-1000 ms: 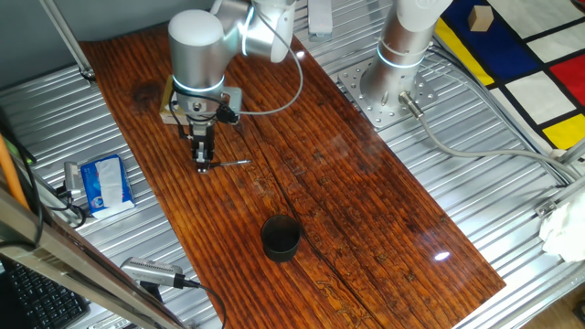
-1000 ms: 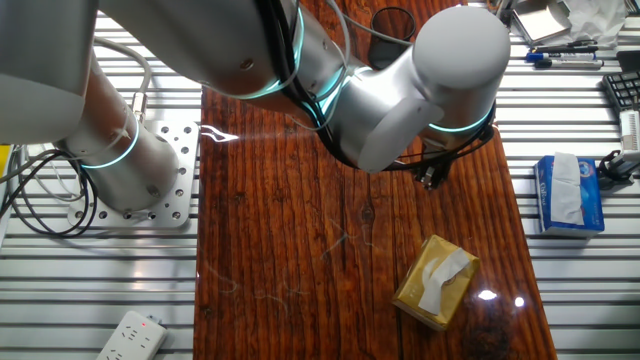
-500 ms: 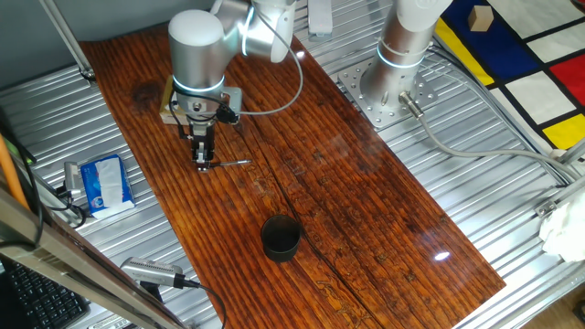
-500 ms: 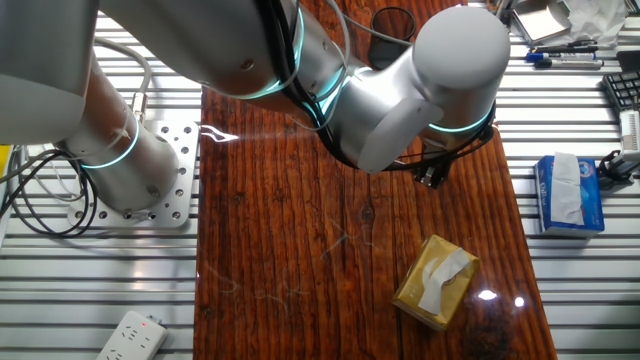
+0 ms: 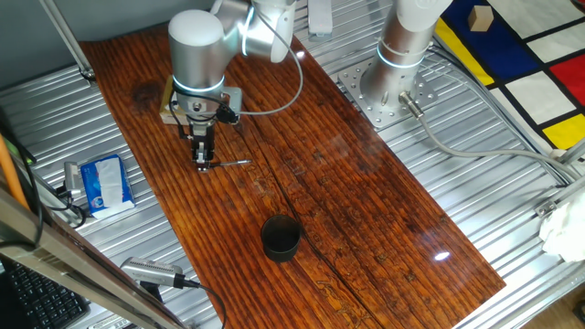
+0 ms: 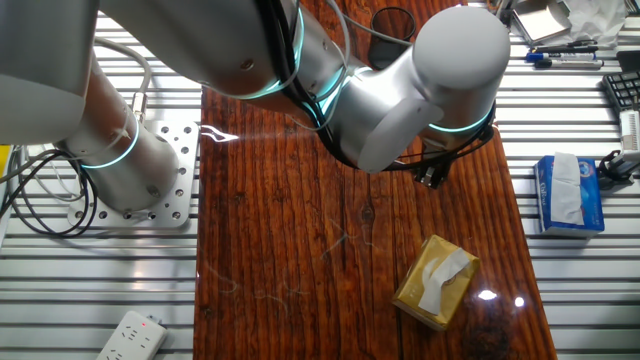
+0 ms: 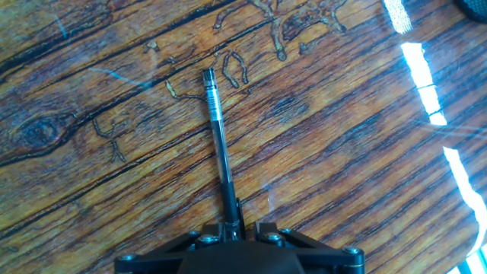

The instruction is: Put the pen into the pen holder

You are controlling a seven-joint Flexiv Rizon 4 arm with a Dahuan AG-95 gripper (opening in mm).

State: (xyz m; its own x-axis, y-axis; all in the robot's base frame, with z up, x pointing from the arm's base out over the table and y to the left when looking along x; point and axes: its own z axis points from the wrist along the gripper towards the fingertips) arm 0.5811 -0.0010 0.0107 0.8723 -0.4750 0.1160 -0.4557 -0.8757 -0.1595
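Observation:
The pen [image 5: 230, 164] is a thin dark stick lying flat on the wooden table [image 5: 347, 183]. In the hand view the pen [image 7: 217, 129] runs away from me, and its near end sits between my jaws. My gripper [image 5: 203, 164] is down at the table surface with the jaws closed on that end; it also shows in the hand view [image 7: 238, 225]. The pen holder [image 5: 281, 237] is a black cup standing upright nearer the table's front, well apart from the gripper. In the other fixed view the arm hides most of the gripper and the pen.
A yellowish-tan tissue box [image 6: 436, 282] stands on the table near the gripper. A blue tissue pack [image 5: 102, 183] lies off the table's left side. A silver-grey tool with a cable [image 5: 151, 271] lies at the front left. The arm's base plate [image 5: 388, 91] is at the right.

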